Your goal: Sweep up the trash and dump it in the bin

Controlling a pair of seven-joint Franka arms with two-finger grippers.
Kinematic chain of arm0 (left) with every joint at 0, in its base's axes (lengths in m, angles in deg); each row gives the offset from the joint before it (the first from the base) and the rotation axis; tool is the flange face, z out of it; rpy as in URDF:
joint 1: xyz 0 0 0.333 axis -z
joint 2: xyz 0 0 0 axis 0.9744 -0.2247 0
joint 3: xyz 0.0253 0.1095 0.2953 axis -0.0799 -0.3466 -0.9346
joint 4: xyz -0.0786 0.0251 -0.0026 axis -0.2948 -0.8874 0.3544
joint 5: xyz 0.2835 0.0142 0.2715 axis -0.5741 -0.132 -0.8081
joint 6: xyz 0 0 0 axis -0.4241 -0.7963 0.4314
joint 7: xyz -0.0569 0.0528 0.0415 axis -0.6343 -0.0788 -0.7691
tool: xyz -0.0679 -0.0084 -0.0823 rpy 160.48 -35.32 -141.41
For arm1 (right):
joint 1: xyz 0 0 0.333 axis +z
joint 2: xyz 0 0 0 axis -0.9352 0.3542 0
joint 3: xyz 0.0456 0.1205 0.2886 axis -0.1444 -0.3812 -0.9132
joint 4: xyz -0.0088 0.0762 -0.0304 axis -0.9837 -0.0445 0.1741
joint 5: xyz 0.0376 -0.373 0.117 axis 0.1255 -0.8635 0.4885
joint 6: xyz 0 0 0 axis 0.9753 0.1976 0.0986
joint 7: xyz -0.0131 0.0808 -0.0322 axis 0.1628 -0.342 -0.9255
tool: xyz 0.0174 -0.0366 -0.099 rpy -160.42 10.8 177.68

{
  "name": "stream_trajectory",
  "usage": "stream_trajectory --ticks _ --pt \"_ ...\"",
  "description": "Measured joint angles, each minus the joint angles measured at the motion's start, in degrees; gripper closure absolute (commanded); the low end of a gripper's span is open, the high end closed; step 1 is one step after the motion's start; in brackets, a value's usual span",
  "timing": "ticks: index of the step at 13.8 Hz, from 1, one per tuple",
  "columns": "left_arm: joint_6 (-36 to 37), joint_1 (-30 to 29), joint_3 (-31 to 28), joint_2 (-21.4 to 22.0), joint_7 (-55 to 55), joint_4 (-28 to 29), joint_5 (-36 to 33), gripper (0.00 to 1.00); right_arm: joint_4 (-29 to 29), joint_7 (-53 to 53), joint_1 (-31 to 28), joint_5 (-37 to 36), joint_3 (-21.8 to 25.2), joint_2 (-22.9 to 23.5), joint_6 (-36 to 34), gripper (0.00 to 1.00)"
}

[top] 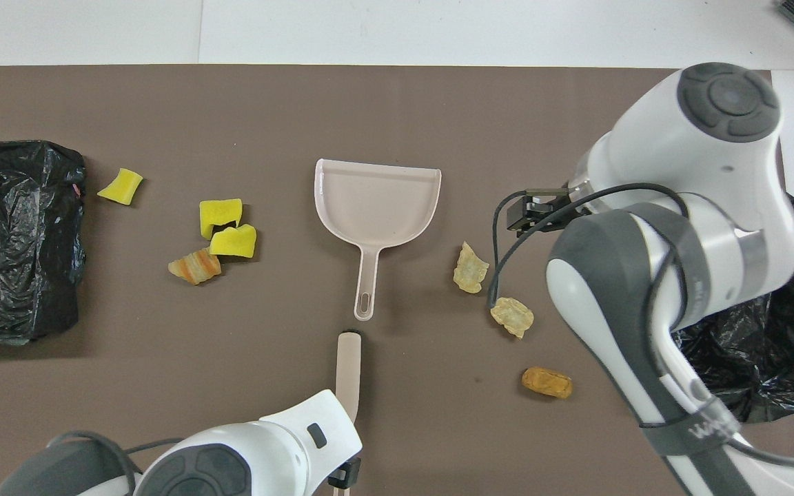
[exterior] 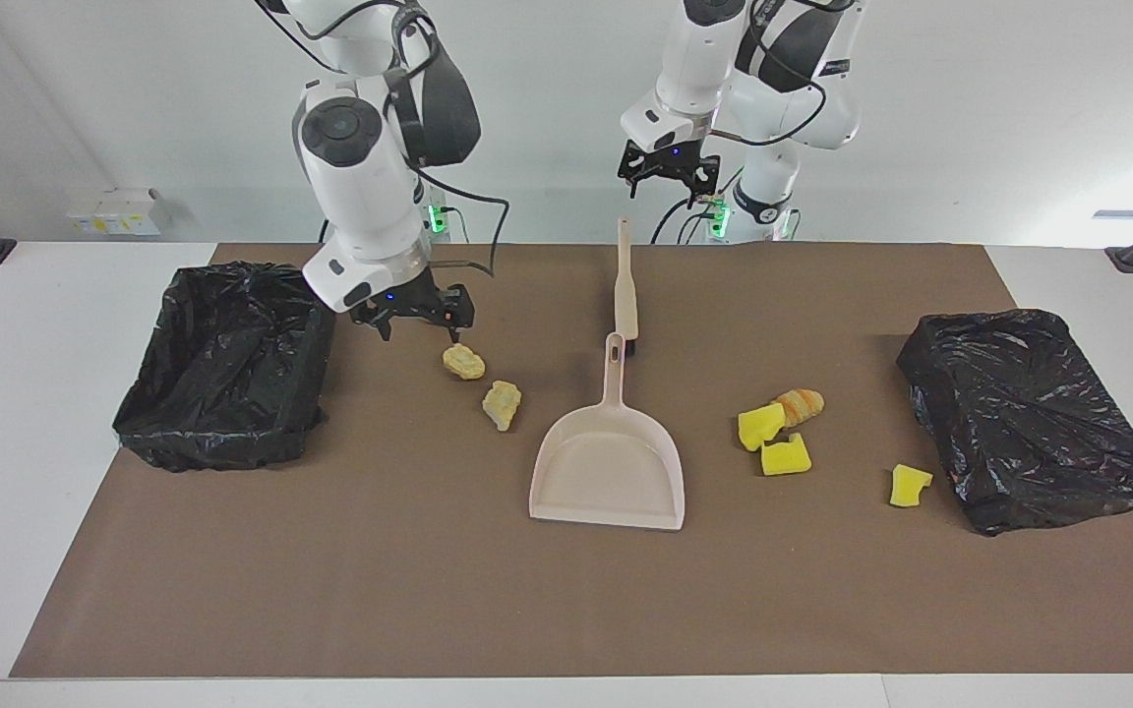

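both grippers, left over the brush, right over the scraps, hang open and empty; next, grasp brush and dustpan.

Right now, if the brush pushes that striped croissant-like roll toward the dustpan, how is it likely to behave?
The striped roll looks rounded and tapered, so it may roll or veer rather than slide straight. It seems small and probably light. It touches a yellow sponge chunk, which would likely get shoved along toward the dustpan.

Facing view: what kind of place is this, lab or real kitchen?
Likely a robot lab: two white arms bolted at a white table, a brown mat staged with a dustpan and bag-lined bins.
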Motion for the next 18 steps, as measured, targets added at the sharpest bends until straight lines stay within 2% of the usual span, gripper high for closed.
stream_trajectory --ticks 2,4,6,8,10,17,18 --pt "-5.0 3.1 0.0 -0.9 -1.2 4.6 1.0 0.00 0.0 2.9 3.0 0.1 -0.1 2.6 3.2 0.00" --pt "-11.8 5.9 0.0 -5.2 -2.4 7.8 1.8 0.00 0.1 8.0 5.9 0.1 -0.1 5.5 6.7 0.00" --pt "-15.4 6.8 0.0 -10.2 -3.3 8.0 3.0 0.00 -0.3 12.9 9.1 0.1 -0.1 8.1 7.9 0.00" --pt "-15.7 6.9 0.0 -12.7 -3.7 8.0 3.2 0.00 -1.5 18.3 12.9 0.0 -0.1 10.6 9.5 0.00" --pt "-15.7 6.9 -0.1 -13.1 -3.7 8.1 3.2 0.00 -2.3 21.2 15.4 -0.1 -0.1 11.9 11.2 0.00" --pt "-16.1 7.7 -0.1 -13.0 -3.9 9.4 3.4 0.00 -3.0 21.4 15.0 -0.1 0.6 12.0 11.3 0.00" --pt "-16.1 7.8 -0.1 -13.0 -3.9 9.6 3.5 0.09 -3.0 21.4 15.0 -0.1 0.6 12.0 11.3 0.00"
